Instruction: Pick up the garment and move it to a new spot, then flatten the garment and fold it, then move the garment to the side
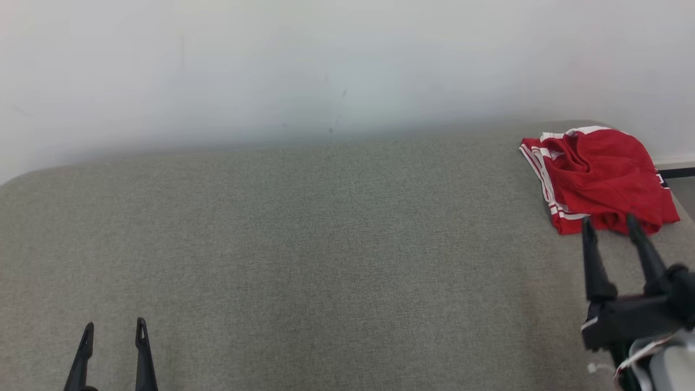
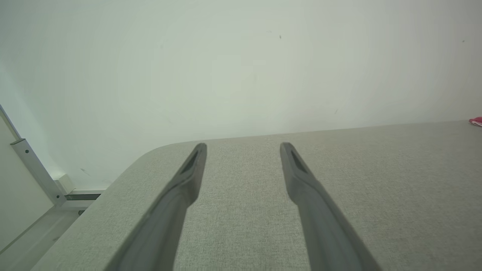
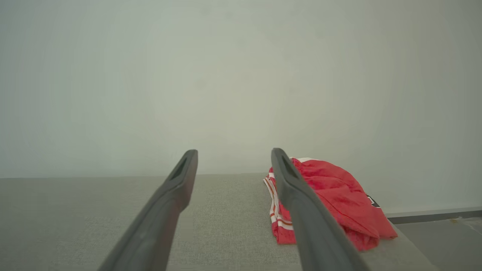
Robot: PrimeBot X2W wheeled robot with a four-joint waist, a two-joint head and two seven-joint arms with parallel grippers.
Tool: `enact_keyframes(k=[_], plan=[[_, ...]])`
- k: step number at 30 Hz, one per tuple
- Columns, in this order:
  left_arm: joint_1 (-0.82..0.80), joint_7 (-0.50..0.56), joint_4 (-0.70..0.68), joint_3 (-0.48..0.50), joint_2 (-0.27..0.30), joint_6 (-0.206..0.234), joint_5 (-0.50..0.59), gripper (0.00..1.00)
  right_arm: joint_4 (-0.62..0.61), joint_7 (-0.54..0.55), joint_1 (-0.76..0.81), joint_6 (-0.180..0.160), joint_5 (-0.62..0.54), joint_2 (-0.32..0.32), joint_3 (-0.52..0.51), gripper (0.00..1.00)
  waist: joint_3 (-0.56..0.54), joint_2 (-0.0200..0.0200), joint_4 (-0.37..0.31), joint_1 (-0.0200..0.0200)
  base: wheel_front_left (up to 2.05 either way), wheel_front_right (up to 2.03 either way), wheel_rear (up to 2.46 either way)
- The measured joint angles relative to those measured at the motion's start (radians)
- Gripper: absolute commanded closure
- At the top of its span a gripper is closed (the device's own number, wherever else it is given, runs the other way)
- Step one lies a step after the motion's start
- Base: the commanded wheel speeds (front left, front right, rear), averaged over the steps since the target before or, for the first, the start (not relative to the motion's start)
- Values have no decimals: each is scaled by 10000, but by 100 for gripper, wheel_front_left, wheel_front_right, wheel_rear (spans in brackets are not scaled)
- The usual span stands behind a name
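Your right gripper (image 1: 610,221) gapes near the crumpled red garment (image 1: 602,174) on woven grey cushion (image 1: 326,244); left gripper (image 1: 114,323) gapes too.

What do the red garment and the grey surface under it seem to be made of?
Red garment: thin, soft sports cloth, probably synthetic; it lies in loose crumpled folds, with white striped trim. Grey surface: matte woven upholstery cloth, its fine weave visible; the rounded corners hint at padding beneath, which is hidden.

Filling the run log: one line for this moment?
garment: red, far right of grey surface | right hand: open, empty, near garment | left hand: open, empty
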Motion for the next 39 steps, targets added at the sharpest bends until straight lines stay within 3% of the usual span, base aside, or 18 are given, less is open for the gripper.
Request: enact_keyframes(k=[8, 17, 39], plan=[[-10, 0, 418, 8, -50, -4, 82, 0, -859, 0, 1516, 0, -353, 1509, -391, 0, -223, 0, 124, 1, 0, 0, 0], [-3, 0, 654, 0, -67, -4, 188, 0, -1262, -2, 2221, 0, -1398, 2370, -493, 0, -449, 2, 221, 1, 0, 0, 0], [-7, 0, 922, 73, -69, 71, 263, 0, -1112, 0, 2350, 0, -1699, 2558, -52, 0, -507, 2, 398, 1, 0, 0, 0]])
